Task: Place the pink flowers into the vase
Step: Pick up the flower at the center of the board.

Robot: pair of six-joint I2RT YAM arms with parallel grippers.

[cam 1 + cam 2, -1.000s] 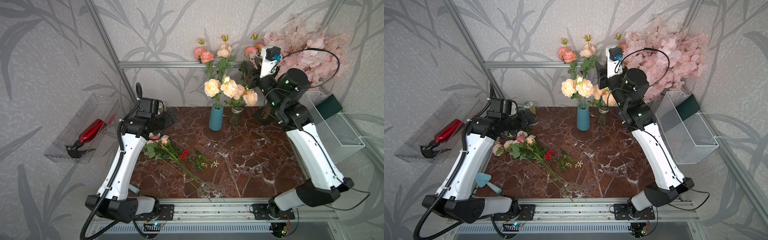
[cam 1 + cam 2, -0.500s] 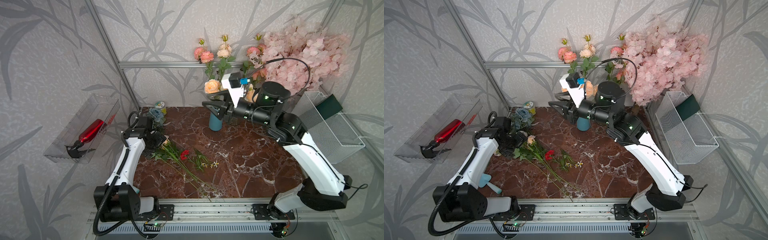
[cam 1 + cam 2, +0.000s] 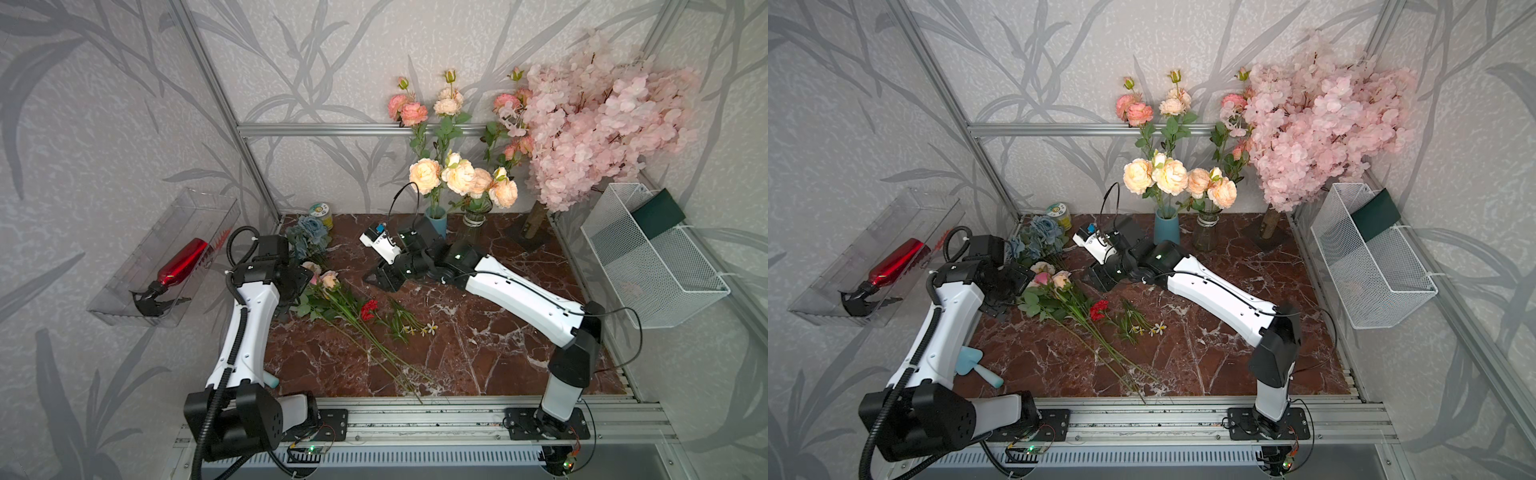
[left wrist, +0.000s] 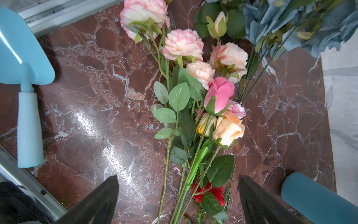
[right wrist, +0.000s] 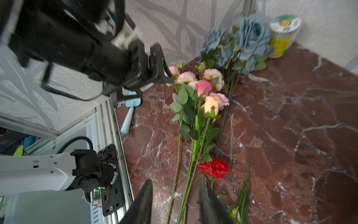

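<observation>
where walls enclose marble, pink flowers lie.

1. Two vases: one blue vase and one glass vase.
2. One loose bunch of pink flowers on the desk; its stems are too tangled to count.
3. One red carnation.
4. One blue rose bunch.
5. One blue trowel.
6. One red spray bottle.
7. One wire basket.

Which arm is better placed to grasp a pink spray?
Probably left: left gripper, jaws wide open, hovers above the ruffled pink rose sprays; right gripper, narrower, points near the red carnation.
</observation>
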